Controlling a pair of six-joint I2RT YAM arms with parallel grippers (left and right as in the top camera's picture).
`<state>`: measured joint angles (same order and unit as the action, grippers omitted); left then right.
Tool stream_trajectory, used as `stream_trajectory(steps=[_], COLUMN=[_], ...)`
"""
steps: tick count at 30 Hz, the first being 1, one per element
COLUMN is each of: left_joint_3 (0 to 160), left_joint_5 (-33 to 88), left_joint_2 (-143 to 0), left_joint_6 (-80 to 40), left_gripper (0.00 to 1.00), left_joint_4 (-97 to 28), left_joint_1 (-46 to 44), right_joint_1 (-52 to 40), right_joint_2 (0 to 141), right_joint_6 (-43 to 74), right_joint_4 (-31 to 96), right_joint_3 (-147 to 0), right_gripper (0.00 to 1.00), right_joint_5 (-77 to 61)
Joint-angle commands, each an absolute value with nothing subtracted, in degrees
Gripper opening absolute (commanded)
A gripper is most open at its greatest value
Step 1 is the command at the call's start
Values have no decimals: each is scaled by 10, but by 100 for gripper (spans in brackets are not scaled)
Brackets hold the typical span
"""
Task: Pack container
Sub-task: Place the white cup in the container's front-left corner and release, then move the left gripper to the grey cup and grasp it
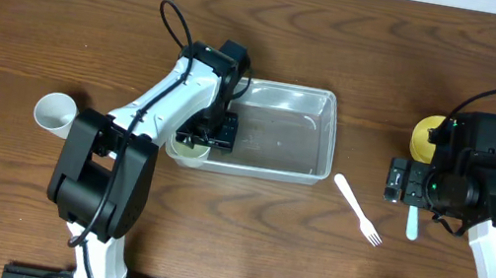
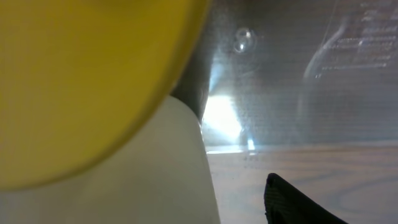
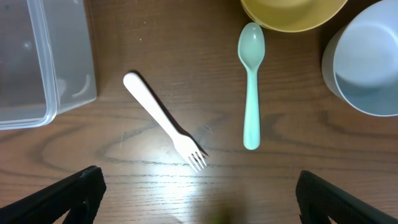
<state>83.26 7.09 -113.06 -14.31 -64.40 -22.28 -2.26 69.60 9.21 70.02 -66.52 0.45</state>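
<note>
The clear rectangular container (image 1: 281, 132) lies at the table's middle. It also shows in the left wrist view (image 2: 311, 74) and at the left edge of the right wrist view (image 3: 37, 93). My left gripper (image 1: 202, 140) is inside its left end, beside a yellow cup and a white cup. In the left wrist view those two cups fill the left. Only one dark finger (image 2: 292, 199) shows, apart from the cups; the other is hidden. My right gripper (image 1: 399, 180) (image 3: 199, 180) is open and empty above the bare table.
A white fork (image 1: 358, 209) (image 3: 165, 121) and a mint spoon (image 1: 411, 223) (image 3: 250, 81) lie right of the container. A yellow bowl (image 1: 424, 137) (image 3: 292, 15) and a pale grey cup (image 3: 367, 68) stand beyond them. A white cup (image 1: 54, 112) lies at the far left.
</note>
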Motion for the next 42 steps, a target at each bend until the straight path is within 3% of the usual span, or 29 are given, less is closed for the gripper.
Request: stream_trajectory(steps=[1,8,13,19,31,42], left_joint_3=[841,897,922,921,883,883], left_joint_5=[64,35,-56,-127,-101,-64], left_joint_2=[-1123,-1029,-905,-825,-942,-1092], left_joint_6=[-140,-139,-139,-141,-192,-187], left_gripper=[64,68,87,89,93,93], left_joint_4=[-658,-690,-677,-673,-665,-650], left_joint_1=[-223,-223,-218,-140,85,138], right_joint_1=[-19,-19,-19,-19,-19,-19], right_joint_2=[697,697,697,697,697,697], right_joint_6=[96,96,96,96,96,96], right_joint_4=[701,701,701,701,701,701], right_joint_3=[-674,-674,-674,-674,-674,-674], right_gripper=[99,99,99,99,99,99], right_joint_5=[11,15,15,15,15,15])
